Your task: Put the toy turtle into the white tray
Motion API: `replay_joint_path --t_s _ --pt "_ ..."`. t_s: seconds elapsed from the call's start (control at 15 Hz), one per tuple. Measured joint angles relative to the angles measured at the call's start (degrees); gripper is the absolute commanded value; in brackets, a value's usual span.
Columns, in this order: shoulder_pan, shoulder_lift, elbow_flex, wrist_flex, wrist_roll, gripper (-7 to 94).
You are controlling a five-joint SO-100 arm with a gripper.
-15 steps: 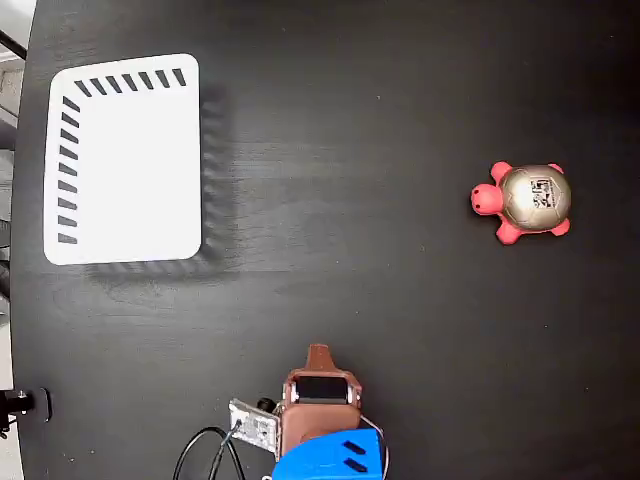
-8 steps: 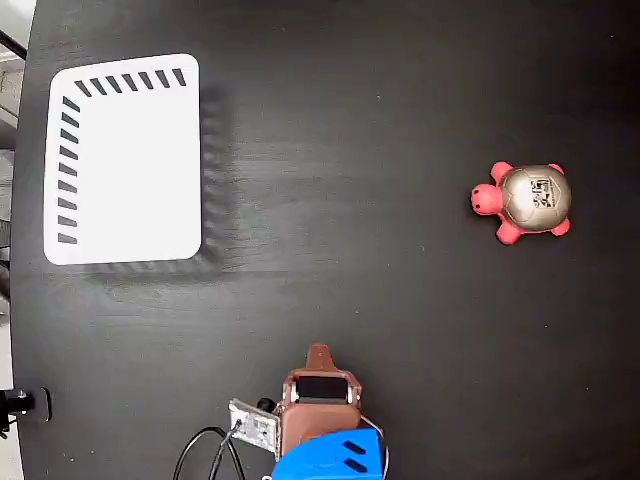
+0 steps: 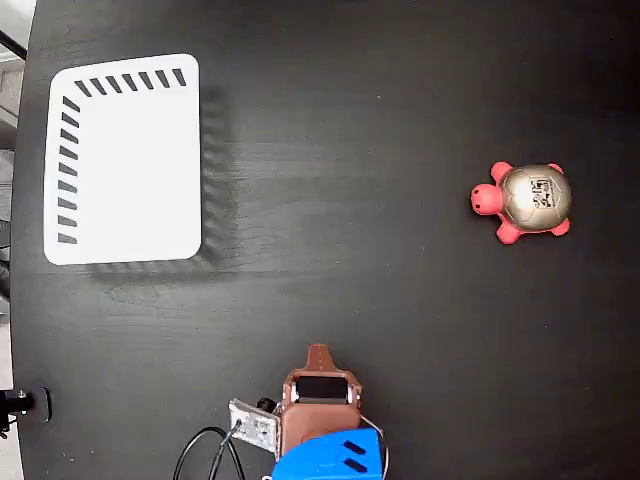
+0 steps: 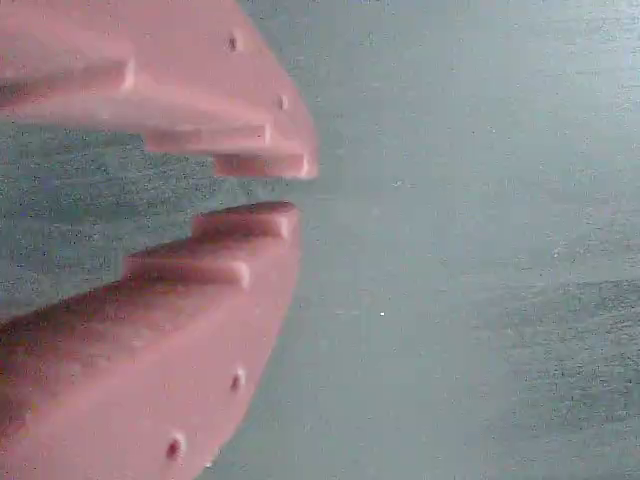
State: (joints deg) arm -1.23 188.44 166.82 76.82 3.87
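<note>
In the fixed view, the toy turtle sits on the black table at the right, red head pointing left, its gold-grey shell showing a dark mark. The white tray lies at the upper left, empty, with dark slots along its top and left edges. My gripper is at the bottom centre, folded back near the arm's base, far from both turtle and tray. The wrist view shows only the pink fingers almost touching over bare table, my gripper shut with nothing in it.
The arm's blue base and a black cable sit at the bottom edge. The table's left edge runs just past the tray, with a small black fitting there. Bare dark tabletop lies between gripper, turtle and tray.
</note>
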Motion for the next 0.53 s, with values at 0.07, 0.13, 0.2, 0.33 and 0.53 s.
replay_joint_path --t_s 0.07,0.13,0.2,0.33,0.53 --pt "-0.3 0.0 0.0 -0.2 -0.8 0" --pt "-0.4 0.0 0.0 -0.3 -0.4 0" --pt "-0.4 0.0 0.0 -0.5 0.5 0" --pt "0.7 -2.3 -1.3 -2.4 -0.3 0" --pt "3.8 -20.7 -14.1 -3.8 -3.3 0"
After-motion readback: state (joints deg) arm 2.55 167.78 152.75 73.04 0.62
